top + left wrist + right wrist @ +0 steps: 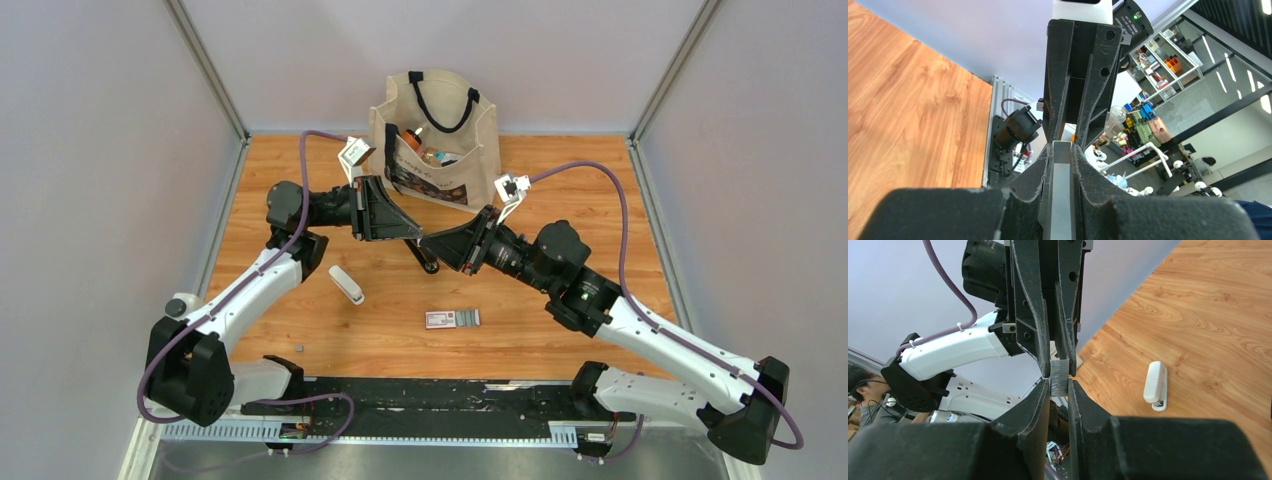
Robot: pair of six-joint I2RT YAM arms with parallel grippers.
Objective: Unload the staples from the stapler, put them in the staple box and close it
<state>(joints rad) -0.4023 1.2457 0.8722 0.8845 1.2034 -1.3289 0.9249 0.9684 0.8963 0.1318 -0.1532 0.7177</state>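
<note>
Two grippers were seen meeting tip to tip above the middle of the wooden table [520, 330], in front of one beige tote bag [482, 150].

The left gripper [1062, 150] was closed firmly on one strip of staples. The grey strip was pinched between the two fingers. In the overhead view a black body, with a rounded end, was seen just beneath the meeting fingertips. Whether that body touched the table could not be told.

The right gripper [1059, 389] was drawn in narrowly on the same strip of staples [1059, 376]. This short, ribbed grey block was caught between the two fingertips, and its far end reached the tips of the left gripper.

Three loose things were counted elsewhere on the table:
- One white stapler [347, 284] was laid flat and at an angle, to the left of the grippers and well apart from them.
- One flat red-and-white box [452, 319] was placed nearer the arm bases.
- One small grey bit [299, 347] was found near the left arm, too small to be identified.

Several small items were seen in the outer pocket of the tote bag, but they could not be counted.
</note>
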